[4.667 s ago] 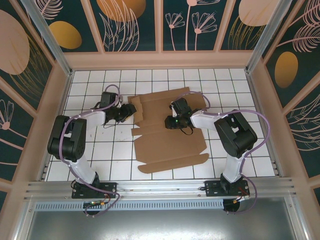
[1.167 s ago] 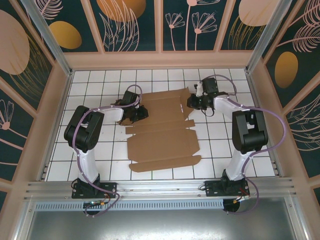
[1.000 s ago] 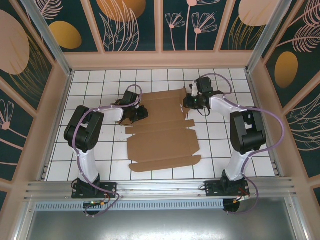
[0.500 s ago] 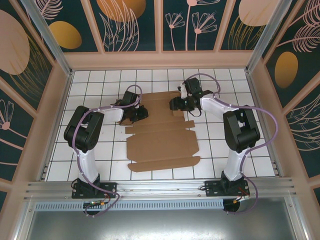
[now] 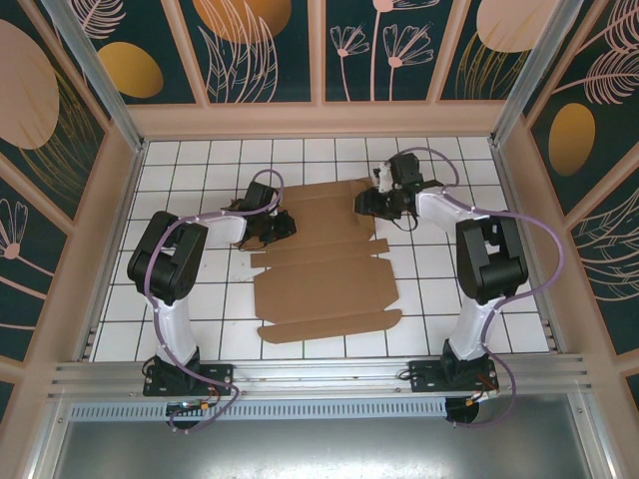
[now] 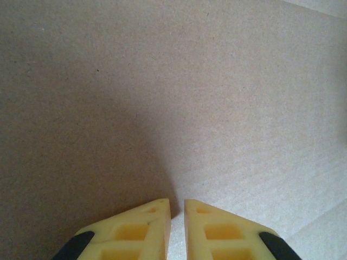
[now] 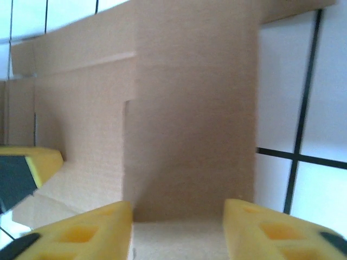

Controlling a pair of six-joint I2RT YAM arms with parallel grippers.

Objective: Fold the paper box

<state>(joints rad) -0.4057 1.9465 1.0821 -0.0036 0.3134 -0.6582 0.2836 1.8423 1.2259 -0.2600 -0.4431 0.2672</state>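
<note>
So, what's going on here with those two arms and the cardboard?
Two robot arms are working on a brown paper box, a die-cut sheet lying on the white tiled table. The left gripper, fingers nearly together, rests against its far left part. The right gripper is open at the far right corner, astride a flap. Most of the sheet lies flat, unfolded.

White tiled tabletop [image 5: 220, 160] lying inside enclosure, dark grid lines crossing it. Teal floral wall panels [image 5: 270, 80] standing around three sides. Aluminium rail [image 5: 319, 377] running along near edge.
</note>
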